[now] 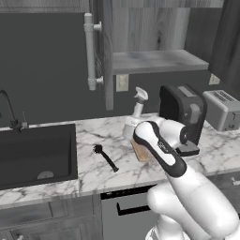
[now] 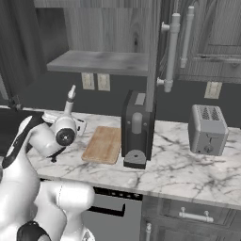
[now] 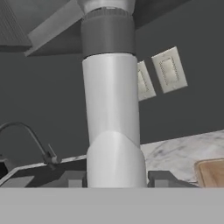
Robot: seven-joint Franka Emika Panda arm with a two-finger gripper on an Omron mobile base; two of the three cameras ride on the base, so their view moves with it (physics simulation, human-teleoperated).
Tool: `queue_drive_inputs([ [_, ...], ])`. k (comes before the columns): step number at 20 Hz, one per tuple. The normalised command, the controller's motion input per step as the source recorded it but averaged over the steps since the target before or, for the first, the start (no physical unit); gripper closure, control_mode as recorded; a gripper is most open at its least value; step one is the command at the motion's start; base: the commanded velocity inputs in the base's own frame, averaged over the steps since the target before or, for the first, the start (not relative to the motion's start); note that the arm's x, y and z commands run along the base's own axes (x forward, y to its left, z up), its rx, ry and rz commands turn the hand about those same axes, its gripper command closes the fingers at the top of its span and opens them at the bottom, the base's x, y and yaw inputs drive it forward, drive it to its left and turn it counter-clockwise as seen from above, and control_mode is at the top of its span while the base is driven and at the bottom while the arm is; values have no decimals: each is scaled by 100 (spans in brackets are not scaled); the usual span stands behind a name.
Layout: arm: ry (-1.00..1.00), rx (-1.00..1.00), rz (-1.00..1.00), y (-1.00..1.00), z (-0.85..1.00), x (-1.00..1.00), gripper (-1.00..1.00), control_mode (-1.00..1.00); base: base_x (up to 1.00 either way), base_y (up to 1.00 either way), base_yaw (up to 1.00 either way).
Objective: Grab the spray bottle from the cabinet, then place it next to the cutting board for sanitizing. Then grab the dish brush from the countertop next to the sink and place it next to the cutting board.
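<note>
The spray bottle [image 3: 111, 122] stands upright between my two fingertips [image 3: 162, 178], and my gripper [image 3: 117, 178] is shut on its lower body. Its white trigger nozzle [image 1: 139, 96] rises above my arm, below the open cabinet [image 1: 154, 61]. The bottle [image 2: 69, 106] is just left of the light-brown cutting board [image 2: 103, 143], low over the marble countertop [image 1: 93, 176]. The black dish brush [image 1: 105, 157] lies on the countertop between the sink [image 1: 37, 154] and the board. My arm hides the bottle's base.
A black coffee machine [image 2: 136, 127] stands right beside the board, with a toaster [image 2: 207, 129] further right. The open cabinet door with its white bar handle [image 1: 90, 51] hangs above the counter. The faucet [image 1: 9, 110] curves over the sink's back.
</note>
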Motion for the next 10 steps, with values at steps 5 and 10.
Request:
queue_drive_inputs([
  [5, 0, 0, -3, 8, -14, 42, 100, -100, 0, 0, 0],
  [10, -2, -5, -3, 0, -31, 38, 100, -100, 0, 0, 0],
])
